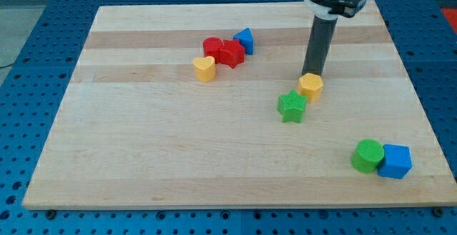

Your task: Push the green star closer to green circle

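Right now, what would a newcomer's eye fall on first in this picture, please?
First, the dark rod coming down from the view's top, my tip just behind the yellow hexagon, which touches the green star. Next, the green circle beside the blue cube, bottom right.

On the wooden bench, a yellow hexagon sits right of centre, a blue cube lies near the view's bottom right, and toward the top a yellow heart, two touching red blocks and a blue triangular block cluster together.
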Action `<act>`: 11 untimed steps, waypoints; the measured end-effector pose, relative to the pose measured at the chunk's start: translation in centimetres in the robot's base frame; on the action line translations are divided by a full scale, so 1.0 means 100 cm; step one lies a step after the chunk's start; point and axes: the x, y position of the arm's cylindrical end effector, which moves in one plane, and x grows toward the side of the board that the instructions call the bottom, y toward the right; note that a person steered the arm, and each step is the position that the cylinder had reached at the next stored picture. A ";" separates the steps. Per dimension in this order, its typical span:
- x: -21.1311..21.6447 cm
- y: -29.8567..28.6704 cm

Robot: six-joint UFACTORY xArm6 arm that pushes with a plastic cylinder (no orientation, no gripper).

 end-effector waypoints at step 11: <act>0.103 0.037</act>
